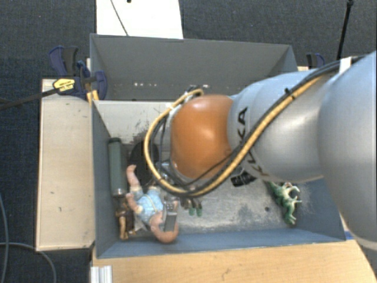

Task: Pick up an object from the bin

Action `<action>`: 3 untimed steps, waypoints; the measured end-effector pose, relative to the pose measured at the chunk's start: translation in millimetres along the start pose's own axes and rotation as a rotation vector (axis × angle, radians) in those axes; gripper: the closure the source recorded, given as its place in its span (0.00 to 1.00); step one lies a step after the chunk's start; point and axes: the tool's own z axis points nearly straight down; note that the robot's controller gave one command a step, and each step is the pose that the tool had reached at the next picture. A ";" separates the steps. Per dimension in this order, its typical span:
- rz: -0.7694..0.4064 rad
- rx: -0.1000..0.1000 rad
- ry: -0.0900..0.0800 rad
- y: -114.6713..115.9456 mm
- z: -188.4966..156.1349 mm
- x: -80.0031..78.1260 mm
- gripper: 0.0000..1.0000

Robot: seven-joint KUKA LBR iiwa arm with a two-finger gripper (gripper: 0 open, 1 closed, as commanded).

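In the camera view we see the arm (pixel 306 128) reaching across the grey bin (pixel 194 63) from the right edge. Its orange cover (pixel 200 134) and a looped yellow cable (pixel 154 158) hang over the left half of the bin floor. Below the cover, the end effector (pixel 174 210) is down near the bin's lower-left corner, right at a small doll (pixel 148 208) in pale blue clothes. The doll lies flat there, one bare limb pointing up along the left wall. The end effector sits at the doll's right side, touching or overlapping it. We cannot tell how far open it is, nor whether it has hold of anything. A dark grey-green cylinder (pixel 114 167) lies lengthwise along the left wall, just beside the doll. A small brown thing (pixel 123 220) sits between the doll and the lower end of that wall. A green toy dinosaur (pixel 285 200) lies well apart, near the lower-right corner.
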 end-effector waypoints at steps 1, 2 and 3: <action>0.006 -0.002 -0.007 -1.2 -4.6 -1.9 0.00; -0.131 -0.002 -0.011 4.0 43.1 -5.2 0.00; -0.294 -0.001 -0.011 9.0 62.7 -4.4 0.00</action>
